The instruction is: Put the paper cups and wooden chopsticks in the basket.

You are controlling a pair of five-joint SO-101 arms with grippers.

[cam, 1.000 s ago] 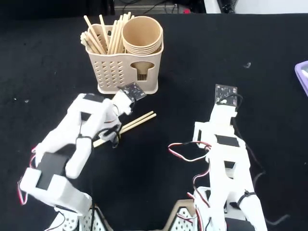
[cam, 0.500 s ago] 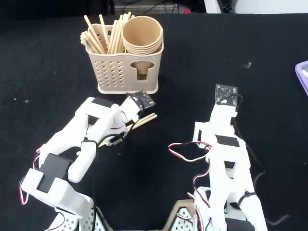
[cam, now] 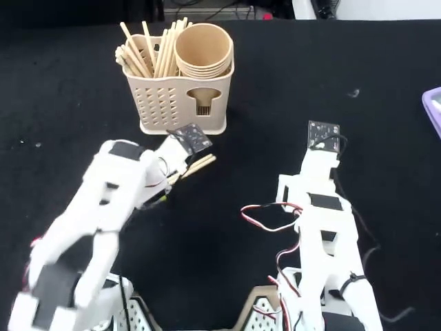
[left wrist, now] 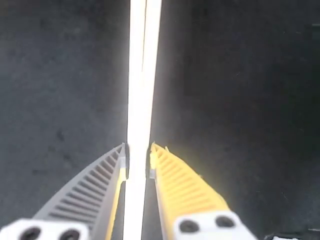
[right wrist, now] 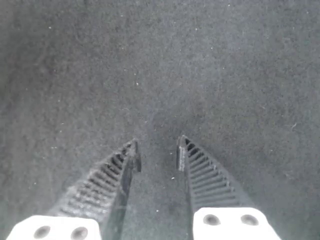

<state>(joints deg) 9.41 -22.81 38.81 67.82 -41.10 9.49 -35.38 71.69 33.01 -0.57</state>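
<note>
The left gripper [left wrist: 137, 150] is clenched on a pair of wooden chopsticks [left wrist: 142, 75]. Its grey and yellow jaws press them from either side, and the sticks run straight out past the tips over the black table [cam: 358, 55]. Seen from above, the held pair sits just at 6 o'clock of the basket [cam: 162, 103], its free end pointing toward 2 o'clock, near the basket's foot. The beige basket stands at about 11 o'clock on the table. A stack of paper cups [cam: 204, 49] sits upright in its 3 o'clock half, and a bundle of chopsticks [cam: 145, 52] leans in its 9 o'clock half. The right gripper [right wrist: 157, 152] hangs over bare cloth, released, its jaws a little apart with nothing between them. Its arm [cam: 324, 207] lies at 4 o'clock of the basket, well apart from it.
</note>
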